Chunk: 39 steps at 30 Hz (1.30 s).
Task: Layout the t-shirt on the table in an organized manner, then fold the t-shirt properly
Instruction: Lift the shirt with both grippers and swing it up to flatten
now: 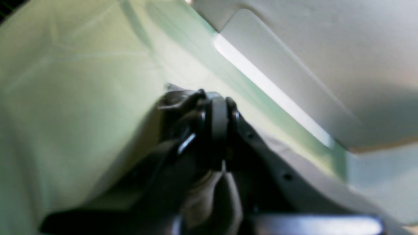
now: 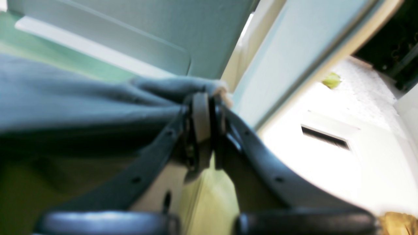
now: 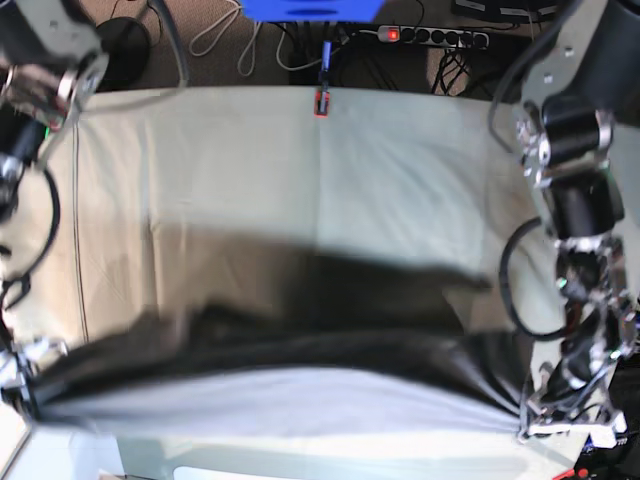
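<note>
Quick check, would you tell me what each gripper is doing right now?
Left gripper: closed, pinching the t-shirt.
Right gripper: closed on the t-shirt's other end.

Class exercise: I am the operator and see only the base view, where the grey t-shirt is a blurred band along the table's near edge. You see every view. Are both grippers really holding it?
Observer: The right one is. In the right wrist view the right gripper is shut on a bunched edge of the t-shirt.
Operator: And the left one?
Observer: The left wrist view shows the left gripper shut too, with a tuft of grey fabric poking out by its tips, though blurred.
Operator: Is the shirt slack at the right gripper?
Observer: No, it runs off in stretched folds, with the table visible past it.
</note>
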{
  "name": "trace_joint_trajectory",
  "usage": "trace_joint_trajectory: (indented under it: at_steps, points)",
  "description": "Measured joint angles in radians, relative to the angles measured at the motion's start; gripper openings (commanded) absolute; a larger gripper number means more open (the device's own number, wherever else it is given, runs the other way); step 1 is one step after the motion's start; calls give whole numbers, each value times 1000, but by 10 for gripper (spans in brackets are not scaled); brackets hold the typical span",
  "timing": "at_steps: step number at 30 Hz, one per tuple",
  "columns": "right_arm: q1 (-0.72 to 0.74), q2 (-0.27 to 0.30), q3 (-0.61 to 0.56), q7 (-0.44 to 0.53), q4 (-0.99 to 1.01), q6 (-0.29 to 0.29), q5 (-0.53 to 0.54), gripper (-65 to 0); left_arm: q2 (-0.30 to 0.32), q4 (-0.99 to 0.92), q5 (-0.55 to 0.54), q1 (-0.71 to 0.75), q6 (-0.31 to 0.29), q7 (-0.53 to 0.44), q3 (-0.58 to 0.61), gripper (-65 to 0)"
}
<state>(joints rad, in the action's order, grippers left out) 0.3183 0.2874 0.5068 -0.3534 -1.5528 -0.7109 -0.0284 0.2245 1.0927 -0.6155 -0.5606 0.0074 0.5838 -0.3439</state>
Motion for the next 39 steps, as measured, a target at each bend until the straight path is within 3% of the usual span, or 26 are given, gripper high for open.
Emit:
trace_joint_trajectory:
  at_steps: [4, 9, 17, 23, 28, 33, 39]
  points:
    - [-120, -48, 91, -1, -111, 1, -2, -650, 51, 85, -177, 106, 8, 65, 0, -650]
    - [-300, -107, 179, 8, -266, 0, 4, -650, 112, 181, -291, 282, 2, 76, 1, -650]
    - [-491, -233, 301, 9, -358, 0, 8, -650, 117, 198, -322, 445, -8, 81, -55, -650]
    - [-547, -243, 305, 20, -384, 1, 10, -650, 116, 198, -325, 505, -7, 97, -156, -650]
    - [-517, -243, 288, 1, -383, 1, 2, -650, 123, 198, -324, 496, -7, 92, -165, -650]
    - [-391, -236, 223, 13, -344, 4, 0, -650, 118, 188, -309, 377, 3, 83, -157, -650]
    - [-168, -162, 113, 1, -154, 5, -58, -650, 105, 138, -257, 188, 14, 71, -5, -650]
